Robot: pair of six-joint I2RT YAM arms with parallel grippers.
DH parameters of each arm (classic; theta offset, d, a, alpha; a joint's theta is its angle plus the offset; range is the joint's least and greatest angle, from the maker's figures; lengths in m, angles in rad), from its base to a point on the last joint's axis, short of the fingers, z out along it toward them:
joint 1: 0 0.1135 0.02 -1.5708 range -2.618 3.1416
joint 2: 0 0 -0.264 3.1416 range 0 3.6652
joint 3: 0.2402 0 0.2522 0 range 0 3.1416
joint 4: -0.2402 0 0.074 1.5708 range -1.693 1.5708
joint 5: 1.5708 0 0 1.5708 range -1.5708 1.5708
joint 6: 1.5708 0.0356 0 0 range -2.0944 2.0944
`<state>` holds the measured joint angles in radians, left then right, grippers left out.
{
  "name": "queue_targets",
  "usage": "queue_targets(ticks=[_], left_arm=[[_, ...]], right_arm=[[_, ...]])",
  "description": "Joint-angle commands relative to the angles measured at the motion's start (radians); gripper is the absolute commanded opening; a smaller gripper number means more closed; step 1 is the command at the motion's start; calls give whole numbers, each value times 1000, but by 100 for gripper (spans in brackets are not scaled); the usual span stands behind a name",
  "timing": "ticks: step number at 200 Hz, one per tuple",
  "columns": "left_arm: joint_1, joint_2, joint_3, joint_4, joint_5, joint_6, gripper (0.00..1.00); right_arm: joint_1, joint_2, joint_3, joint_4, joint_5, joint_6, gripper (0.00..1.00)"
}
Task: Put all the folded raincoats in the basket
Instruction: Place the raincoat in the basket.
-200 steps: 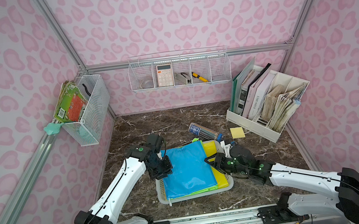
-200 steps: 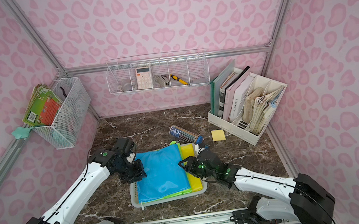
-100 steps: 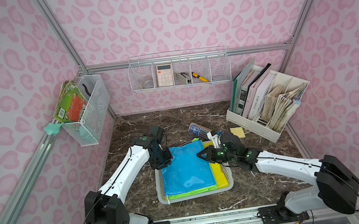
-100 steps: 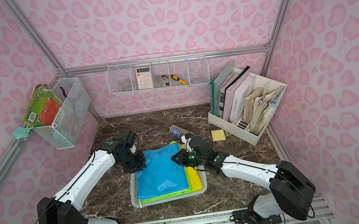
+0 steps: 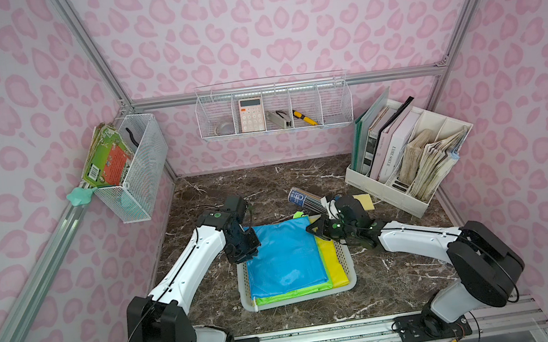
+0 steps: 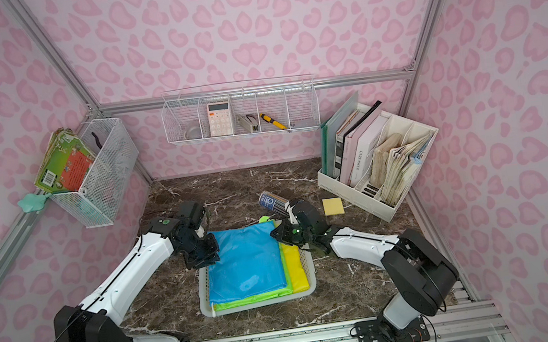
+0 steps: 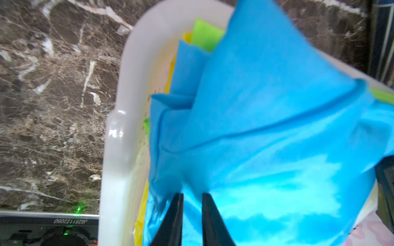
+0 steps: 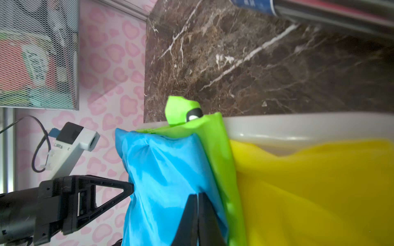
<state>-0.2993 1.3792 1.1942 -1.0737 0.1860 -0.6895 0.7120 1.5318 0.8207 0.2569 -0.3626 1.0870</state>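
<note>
Left gripper (image 7: 191, 197), jaws nearly together, is at the blue raincoat's left edge, not pinching it. Right gripper (image 8: 197, 197), jaws together, pinches the far right corner. The raincoat lies in the white basket (image 5: 303, 297), atop a green raincoat (image 5: 292, 293) and a yellow raincoat (image 5: 335, 264). Seemingly only letting go is left. Both arms stretch low, converging on the basket's far end.
</note>
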Motion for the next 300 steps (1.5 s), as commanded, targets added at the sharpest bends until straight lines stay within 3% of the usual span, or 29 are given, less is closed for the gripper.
queue_targets(ticks=[1,41,83,118,159,188,213,247,300], left_arm=[[1,-27,76,-39,96,33,25],[2,63,168,17,147,67,11],[36,201,163,49,59,74,0],[133,208,82,99,33,64,0],[196,196,12,122,55,64,0],[210,117,36,97,94,65,0],[210,65,94,75,191,66,5],[162,-37,48,68,355,35,5],[-53,-264,-254,68,321,-90,1]], right_arm=[[12,-4,47,4,-14,-16,10],[79,98,168,-7,-37,-15,10],[70,196,207,9,-33,-25,10],[-6,222,108,85,-76,2,9],[-7,216,97,103,-105,-16,10],[2,164,120,85,-99,-27,10],[24,131,169,36,-100,-40,12],[82,50,147,-23,-103,-48,13],[220,-95,-70,9,-136,-72,13]])
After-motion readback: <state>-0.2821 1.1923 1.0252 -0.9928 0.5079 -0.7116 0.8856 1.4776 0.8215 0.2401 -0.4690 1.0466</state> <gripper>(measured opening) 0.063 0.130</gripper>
